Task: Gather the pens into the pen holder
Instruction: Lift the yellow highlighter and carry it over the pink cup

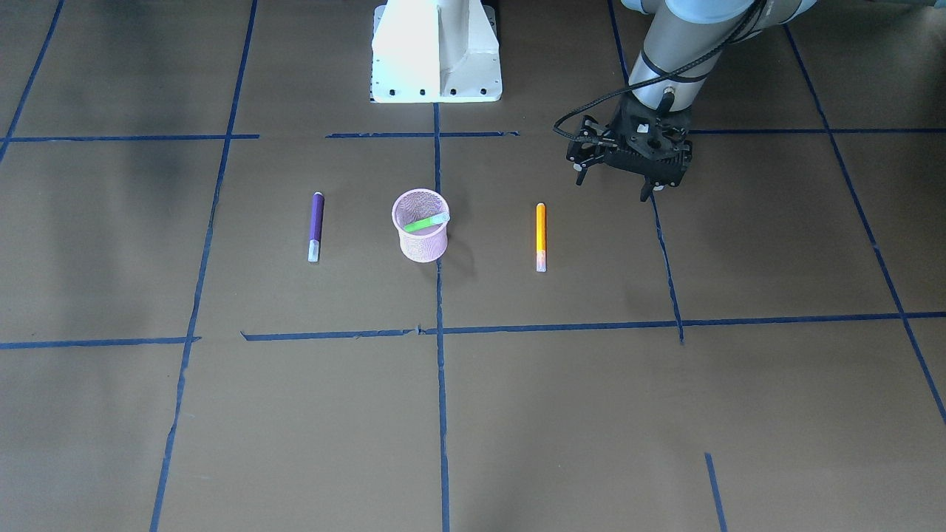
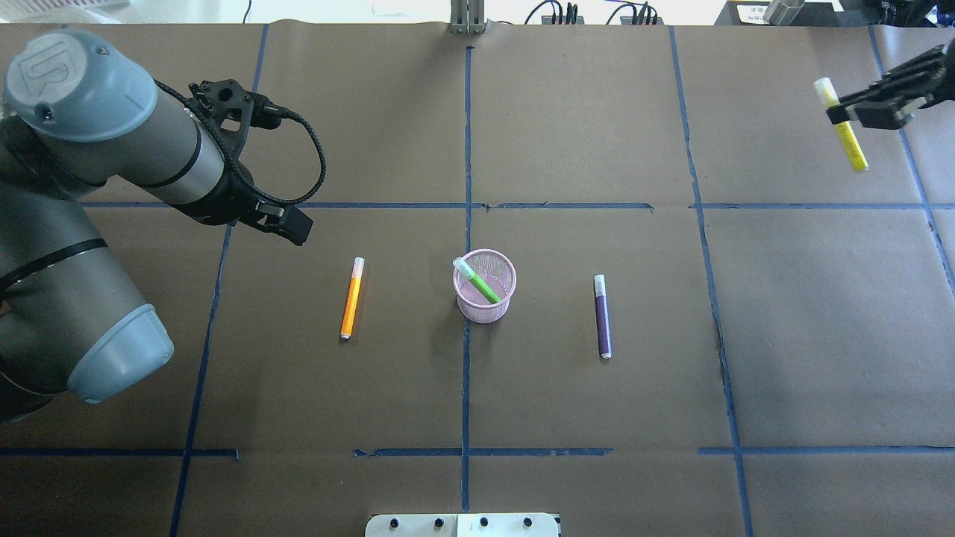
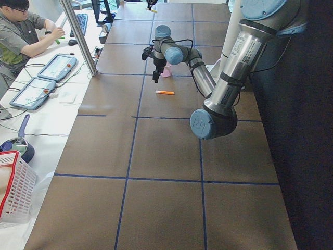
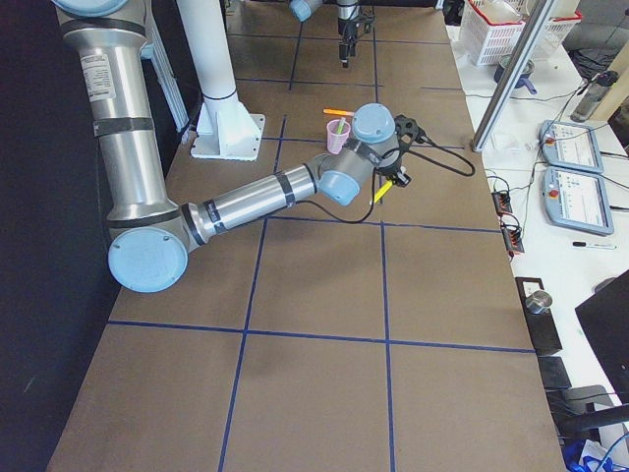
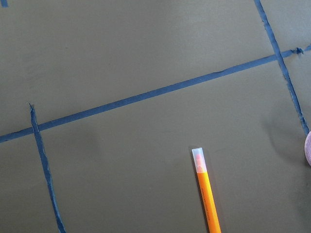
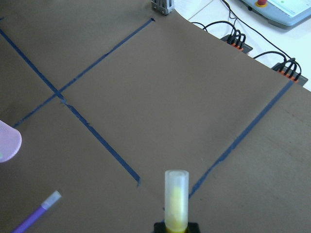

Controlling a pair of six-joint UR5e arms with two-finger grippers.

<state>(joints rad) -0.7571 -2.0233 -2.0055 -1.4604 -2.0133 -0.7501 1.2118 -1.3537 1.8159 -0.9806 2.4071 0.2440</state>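
Observation:
The pink mesh pen holder (image 2: 485, 300) stands mid-table with the green pen (image 2: 481, 283) leaning inside it. The orange pen (image 2: 351, 298) lies flat on the holder's left in the overhead view and also shows in the left wrist view (image 5: 206, 194). The purple pen (image 2: 602, 317) lies flat on the holder's right. My left gripper (image 1: 613, 186) hovers behind and beside the orange pen, open and empty. My right gripper (image 2: 850, 115) is at the table's far right edge, shut on a yellow pen (image 2: 843, 127), held up off the table.
Brown paper with blue tape lines (image 2: 466, 205) covers the table. The white robot base (image 1: 436, 52) stands at the table's near edge. Cable plugs (image 6: 235, 39) lie at the table's far edge. An operator (image 3: 21, 31) sits at a side desk.

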